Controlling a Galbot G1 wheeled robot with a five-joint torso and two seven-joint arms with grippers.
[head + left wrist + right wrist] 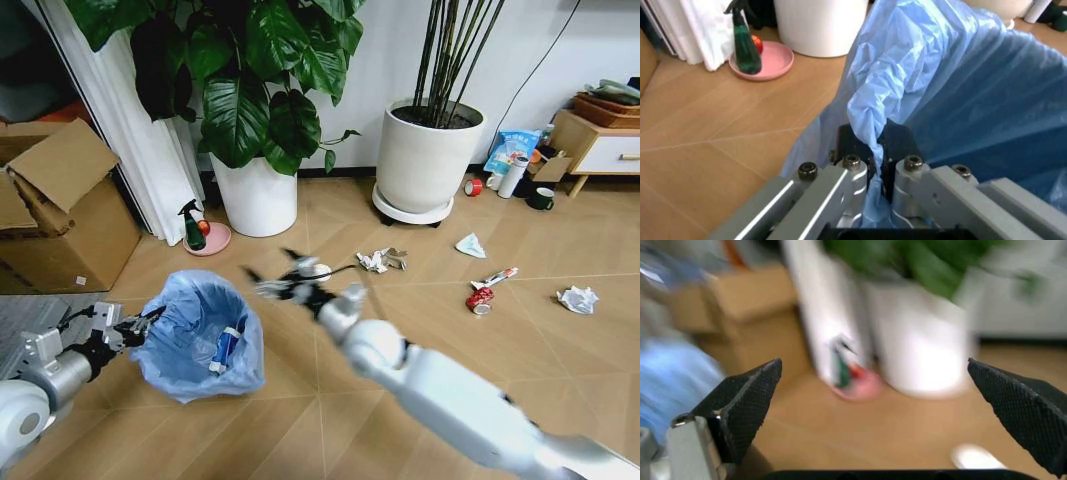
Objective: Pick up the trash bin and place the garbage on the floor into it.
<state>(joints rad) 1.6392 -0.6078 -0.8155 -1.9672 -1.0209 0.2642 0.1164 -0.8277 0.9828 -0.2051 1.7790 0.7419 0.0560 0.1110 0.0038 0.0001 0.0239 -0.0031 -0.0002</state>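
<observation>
The trash bin (200, 335), lined with a crinkly light-blue bag (940, 90), is tilted over the floor (300, 420) at lower left. My left gripper (140, 325) (877, 150) is shut on its rim and bag. A blue-white wrapper (225, 348) lies inside. My right gripper (283, 272) (887, 410) is open and empty, blurred, just right of the bin's rim and above the floor. Garbage lies beyond it: a small white disc (316, 268), a paper wad (383, 260), white paper (470, 245), a red-white wrapper (485, 292) and a crumpled white piece (578, 298).
Two big white plant pots (260, 195) (425, 160) stand at the back. A green spray bottle (192, 228) sits on a pink dish (763, 62). Cardboard boxes (55, 210) are on the left. A wooden cabinet (600, 145) with mugs and bottles stands at back right.
</observation>
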